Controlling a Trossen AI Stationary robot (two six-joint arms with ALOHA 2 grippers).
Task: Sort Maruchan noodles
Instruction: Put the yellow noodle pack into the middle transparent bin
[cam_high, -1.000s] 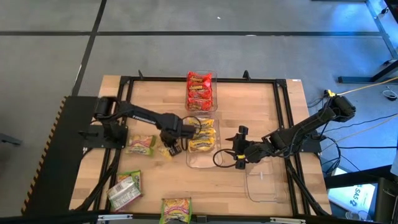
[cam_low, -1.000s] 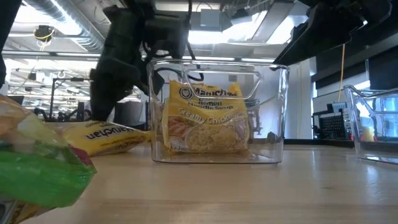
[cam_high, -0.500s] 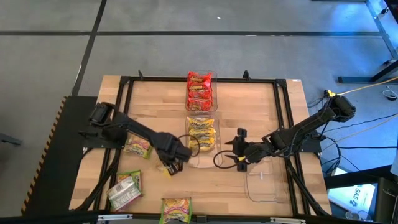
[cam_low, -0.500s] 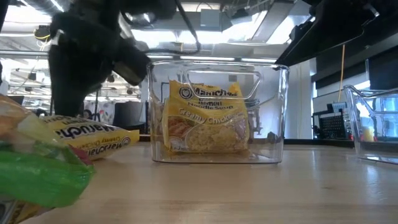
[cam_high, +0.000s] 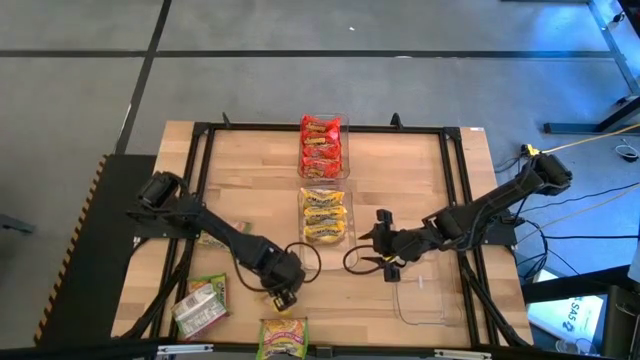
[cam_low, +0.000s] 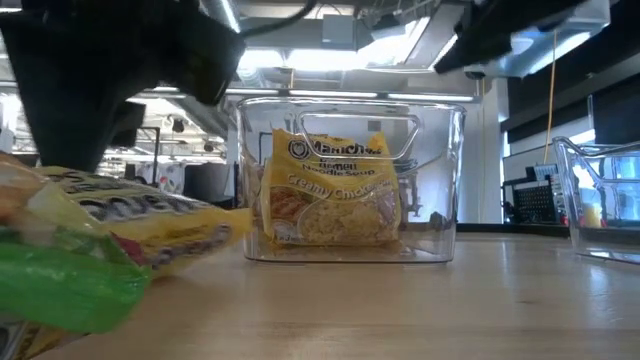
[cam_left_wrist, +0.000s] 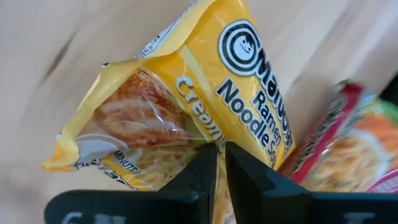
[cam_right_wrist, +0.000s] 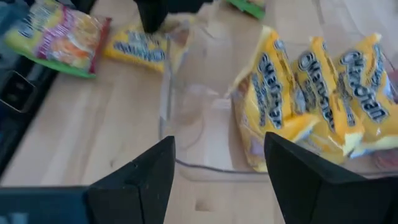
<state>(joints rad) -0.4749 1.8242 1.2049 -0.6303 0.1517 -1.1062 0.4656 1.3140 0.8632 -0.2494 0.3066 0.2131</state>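
- The left gripper (cam_high: 283, 297) is low over the near-left part of the bench (cam_high: 400, 170), its fingers (cam_left_wrist: 208, 165) clenched on the edge of a yellow packet (cam_left_wrist: 186, 106)
- In the low view that yellow packet (cam_low: 150, 220) hangs tilted just left of the middle bin (cam_low: 350, 180), with the dark left arm above it
- In the left wrist view a pink-and-green packet (cam_left_wrist: 348, 143) lies just beside the held one
- The middle bin (cam_high: 324, 215) sits at the bench's centre and holds three yellow packets (cam_high: 324, 212) side by side; the nearest one (cam_low: 335, 190) stands upright well short of the bin's near wall
- A far bin (cam_high: 322, 148) at the far edge, in line with the middle bin, holds the red packets (cam_high: 321, 145)
- The right gripper (cam_high: 383, 250) hovers just right of the middle bin, fingers (cam_right_wrist: 143, 174) spread and grasping nothing; its wrist view looks over the bin's empty near end and the yellow packets (cam_right_wrist: 323, 93) in it
- An empty clear bin (cam_high: 425, 290) stands near-right on the bench, under the right arm; its edge shows at the right of the low view (cam_low: 600, 190)
- Loose green-and-pink packets on the left side: one (cam_high: 222, 235) partly under the left arm, two overlapping near the near-left corner, and one (cam_high: 284, 336) at the near edge, close to the left gripper
- A blurred green packet (cam_low: 60, 270) fills the near-left corner of the low view
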